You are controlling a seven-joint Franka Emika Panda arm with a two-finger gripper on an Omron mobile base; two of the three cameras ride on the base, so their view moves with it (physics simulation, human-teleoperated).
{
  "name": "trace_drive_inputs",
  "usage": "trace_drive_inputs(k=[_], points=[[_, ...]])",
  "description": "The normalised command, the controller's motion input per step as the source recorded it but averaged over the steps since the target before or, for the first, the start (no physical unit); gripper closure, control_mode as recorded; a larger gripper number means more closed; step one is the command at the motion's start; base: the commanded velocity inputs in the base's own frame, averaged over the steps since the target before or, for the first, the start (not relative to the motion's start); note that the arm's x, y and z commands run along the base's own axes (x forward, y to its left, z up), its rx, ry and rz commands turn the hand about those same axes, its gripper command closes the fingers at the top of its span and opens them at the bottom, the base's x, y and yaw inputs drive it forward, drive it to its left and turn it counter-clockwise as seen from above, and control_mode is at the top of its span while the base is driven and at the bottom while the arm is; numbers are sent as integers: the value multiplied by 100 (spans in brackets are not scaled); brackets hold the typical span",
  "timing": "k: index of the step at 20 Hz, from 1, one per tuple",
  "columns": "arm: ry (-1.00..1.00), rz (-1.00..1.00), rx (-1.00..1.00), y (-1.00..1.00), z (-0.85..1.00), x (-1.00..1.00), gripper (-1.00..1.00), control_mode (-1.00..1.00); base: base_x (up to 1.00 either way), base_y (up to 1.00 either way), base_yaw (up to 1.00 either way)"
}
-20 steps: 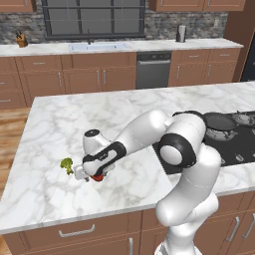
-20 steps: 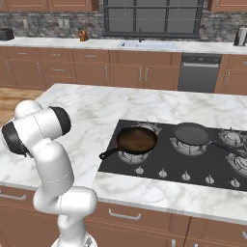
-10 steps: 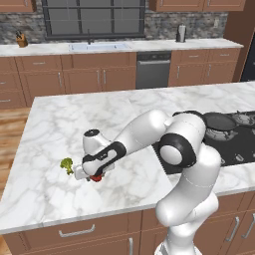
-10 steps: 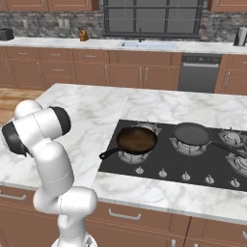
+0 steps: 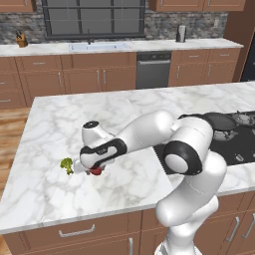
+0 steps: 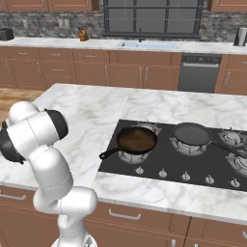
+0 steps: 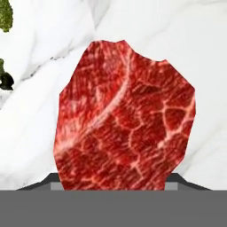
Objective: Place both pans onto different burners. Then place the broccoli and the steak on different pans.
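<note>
Lower left of the left base view, the pincer (image 5: 93,170) clenches the marbled, irregular red steak (image 7: 124,119) just above the veined white marble bench (image 5: 45,124), knobbly green broccoli (image 5: 66,165) just beside.

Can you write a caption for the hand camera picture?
Red steak up close just above the white marble counter, broccoli peeking in.
</note>
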Motion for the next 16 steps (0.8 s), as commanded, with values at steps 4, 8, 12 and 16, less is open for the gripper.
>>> trace_drive_inputs(k=[4,8,12,16], points=[[0,0,0,-35,34,0,100,-100,0,0,0],[-1,-2,0,-42,44,0,100,-100,0,0,0],[-1,0,0,-46,34,0,100,-100,0,0,0],[0,0,0,-49,37,0,100,-100,0,0,0]])
